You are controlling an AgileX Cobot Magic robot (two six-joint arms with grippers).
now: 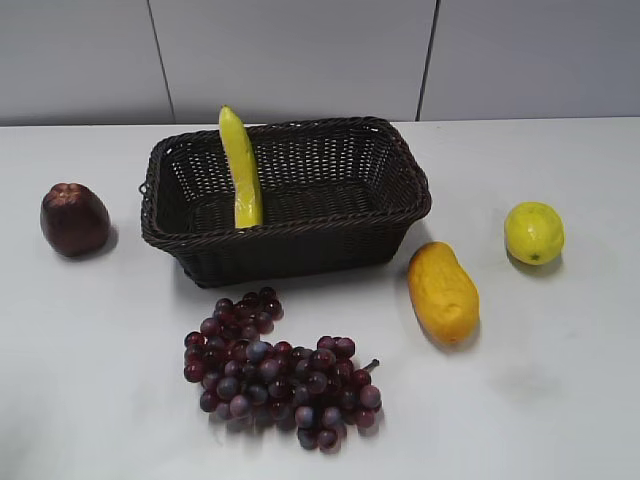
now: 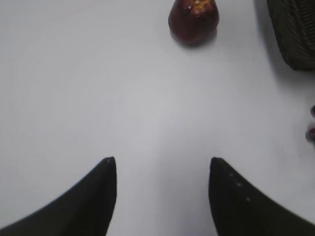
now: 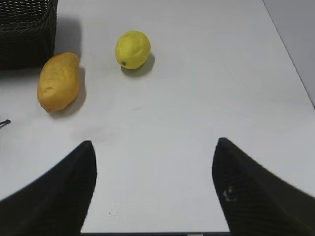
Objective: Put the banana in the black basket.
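Banana (image 1: 241,168) already inside black basket (image 1: 290,262): lower end down on the basket floor near the left part, upper tip leaning on and poking above the back rim. Long axis steep, nearly upright in the exterior view, running front-to-back and slightly tilted. Not lying flat.

No arm visible in the exterior view; both apparently pulled back near the front edge of the table (image 1: 560,400).

Left hand (image 2: 162,196): 2 dark fingers spread wide, bare table between them, nothing held, nothing touched. Ahead of it a dark red apple-like fruit (image 2: 193,19); basket corner at upper right of that view. Banana not seen from this wrist.

Right hand (image 3: 155,191): fingers likewise spread wide, empty, clear of everything. Ahead and left, stubby orange-yellow fruit (image 3: 58,81) and lemon (image 3: 133,49), well apart from the fingers; basket corner at top left of that view.

Bunch of purple grapes (image 1: 280,368) in front of the basket, between basket and both hands.

Judged: placement done, or all but done. Banana sits in the left half of the basket, so left arm probably nearer if any nudge to lay it flat were wanted. Risk there: tip resting on the rim could tip outward over the back if pushed from the front.
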